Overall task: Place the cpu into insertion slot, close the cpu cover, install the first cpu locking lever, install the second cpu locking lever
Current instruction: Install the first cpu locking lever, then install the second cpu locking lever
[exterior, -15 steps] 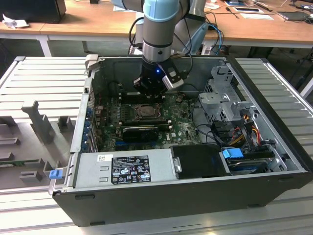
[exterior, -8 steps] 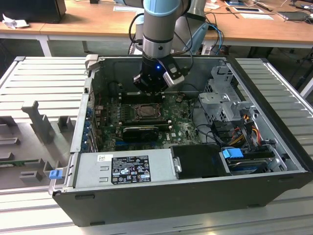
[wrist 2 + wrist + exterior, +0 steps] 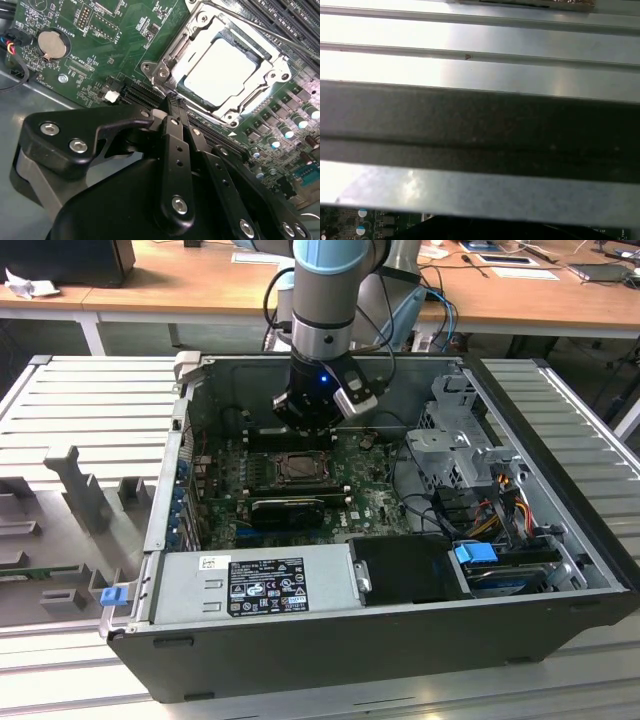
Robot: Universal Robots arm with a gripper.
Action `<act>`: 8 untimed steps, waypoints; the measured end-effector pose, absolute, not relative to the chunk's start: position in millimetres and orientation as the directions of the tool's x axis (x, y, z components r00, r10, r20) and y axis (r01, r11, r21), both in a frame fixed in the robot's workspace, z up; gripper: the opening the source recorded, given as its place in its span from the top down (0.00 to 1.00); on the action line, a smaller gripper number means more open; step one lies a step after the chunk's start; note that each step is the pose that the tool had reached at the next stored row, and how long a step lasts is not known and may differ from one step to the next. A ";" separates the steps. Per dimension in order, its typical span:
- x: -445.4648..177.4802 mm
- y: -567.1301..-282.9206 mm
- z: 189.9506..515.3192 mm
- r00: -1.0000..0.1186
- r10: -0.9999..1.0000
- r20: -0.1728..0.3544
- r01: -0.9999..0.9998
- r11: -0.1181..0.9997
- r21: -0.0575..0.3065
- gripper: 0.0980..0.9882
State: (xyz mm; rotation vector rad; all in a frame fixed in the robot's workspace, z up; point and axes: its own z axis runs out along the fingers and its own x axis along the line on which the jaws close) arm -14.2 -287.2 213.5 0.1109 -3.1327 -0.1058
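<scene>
In the second wrist view the small, flat, square CPU with its dull silver-grey metal top (image 3: 224, 71) sits at the upper right of the frame, seated in the square insertion slot (image 3: 187, 86), and the thin silvery metal CPU cover with its large square cut-out (image 3: 272, 65) appears to lie down around it, framing the chip on all sides. The black end effector (image 3: 175, 105) fills the lower half of that picture; its slim fingers (image 3: 176, 125) are pressed together with no gap and nothing between them, their tips just beside the lower-left corner of the cover, near a thin wire-like locking lever (image 3: 167, 92) running along that edge. Whether the tips touch the lever I cannot tell. In the exterior view the end effector (image 3: 312, 425) hangs at the upper centre of the frame inside the open dark grey computer case (image 3: 380, 640), directly above the socket area (image 3: 298, 468) on the green motherboard (image 3: 375, 495). By my judgement the chip is light, rigid and fragile, with a smooth, slippery lid; it is best held by its opposite edges, and the pinned socket beneath would bend easily. The cover is thin, stiff sheet metal, better pushed on its frame than on the chip. The lever looks like springy steel wire that will resist and may snap back, so its bent end seems the place to press.
</scene>
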 end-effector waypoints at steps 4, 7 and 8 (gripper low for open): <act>-14.2 -288.1 213.6 -0.997 -0.071 0.003 -0.071 0.995 0.067 0.99; -14.2 -290.2 214.1 -0.997 -0.071 0.003 -0.070 0.995 0.067 0.99; -14.2 -290.2 214.6 -0.997 -0.071 0.003 -0.070 0.995 0.067 0.99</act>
